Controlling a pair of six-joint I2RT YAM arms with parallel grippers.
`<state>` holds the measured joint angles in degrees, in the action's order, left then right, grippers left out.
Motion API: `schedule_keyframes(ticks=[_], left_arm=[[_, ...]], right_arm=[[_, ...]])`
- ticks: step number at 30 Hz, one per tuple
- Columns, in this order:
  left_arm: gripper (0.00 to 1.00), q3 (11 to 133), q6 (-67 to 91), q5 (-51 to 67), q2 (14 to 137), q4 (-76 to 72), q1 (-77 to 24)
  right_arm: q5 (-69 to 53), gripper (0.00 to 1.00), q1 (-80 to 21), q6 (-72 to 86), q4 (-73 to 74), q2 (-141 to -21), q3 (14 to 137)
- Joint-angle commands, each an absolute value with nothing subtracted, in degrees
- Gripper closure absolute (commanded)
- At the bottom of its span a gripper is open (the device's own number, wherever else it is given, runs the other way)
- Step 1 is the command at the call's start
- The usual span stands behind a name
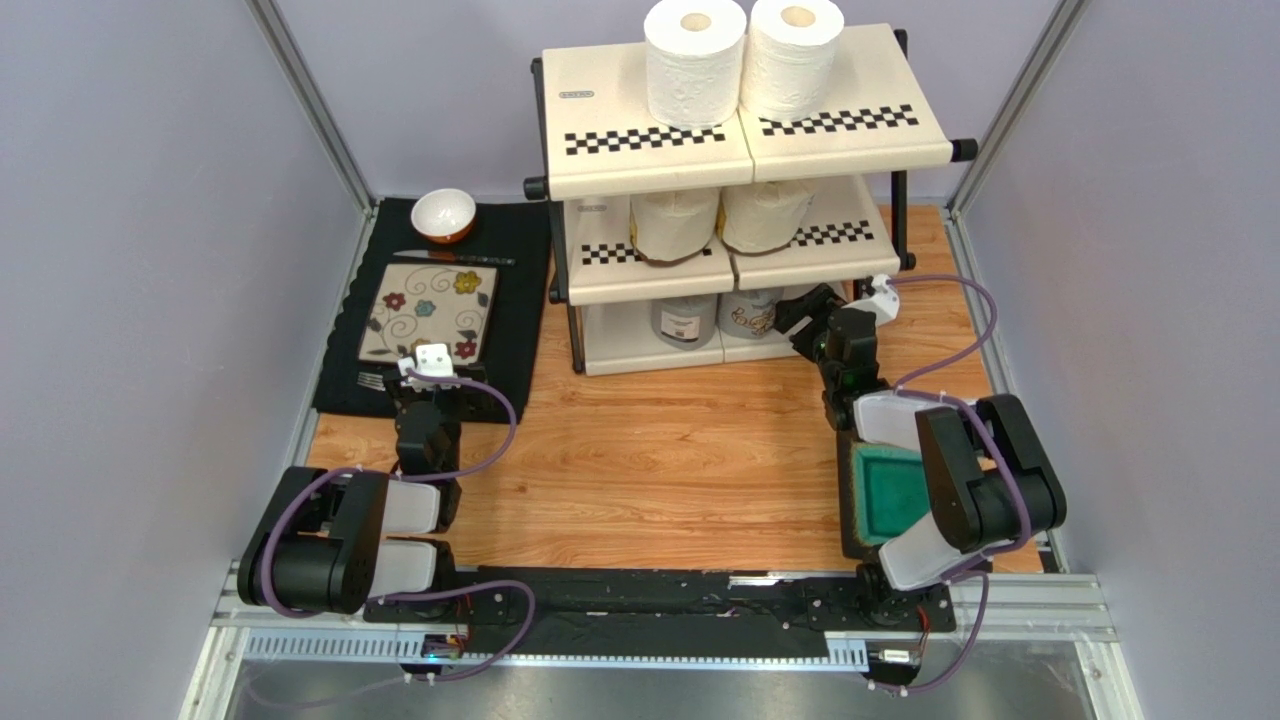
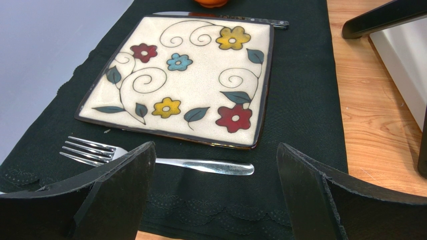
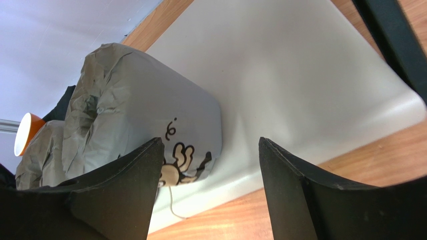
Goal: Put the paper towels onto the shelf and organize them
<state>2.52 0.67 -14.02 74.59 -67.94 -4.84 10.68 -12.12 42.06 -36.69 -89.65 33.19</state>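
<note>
The shelf [image 1: 857, 132] stands at the back with paper towels on all three tiers. Two white rolls [image 1: 696, 60] sit on top, two cream rolls [image 1: 673, 222] on the middle tier and two grey rolls [image 1: 685, 318] on the bottom tier. My right gripper [image 1: 804, 323] hangs open at the bottom tier's right front. In the right wrist view it [image 3: 210, 145] holds nothing; a grey roll [image 3: 140, 125] rests on the bottom panel [image 3: 300, 75] just beyond one finger, apart from it. My left gripper [image 2: 215, 150] is open and empty over the black placemat [image 2: 310, 100].
A floral square plate [image 2: 185, 75], a fork [image 2: 150, 160] and a knife [image 2: 225, 19] lie on the placemat, with a small white-and-orange bowl [image 1: 443, 215] behind. A black shelf leg [image 2: 386, 17] stands right of the mat. Grey walls enclose the wooden table [image 1: 676, 450].
</note>
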Motion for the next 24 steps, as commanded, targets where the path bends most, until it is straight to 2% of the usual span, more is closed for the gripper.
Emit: schedule_keyframes(ticks=[1,11,17,24], left_arm=[[0.01,-10.9,0.3,-13.7,74.6,-69.6,-4.5],[0.01,-10.9,0.3,-13.7,74.7,-69.7,-4.5],[0.01,-11.0,0.3,-13.8,74.7,-69.7,-4.5],[0.01,-11.0,0.3,-13.8,74.6,-69.7,-4.5]], right_arm=[[13.2,0.27,-12.0,40.0,-35.6,-80.3,31.2],[6.2,0.26,-12.1,39.0,-11.4,-51.6,25.2],[2.2,0.26,-12.3,35.9,8.5,-34.9,25.5],[-5.7,0.26,-12.3,31.6,24.1,-23.7,27.3]])
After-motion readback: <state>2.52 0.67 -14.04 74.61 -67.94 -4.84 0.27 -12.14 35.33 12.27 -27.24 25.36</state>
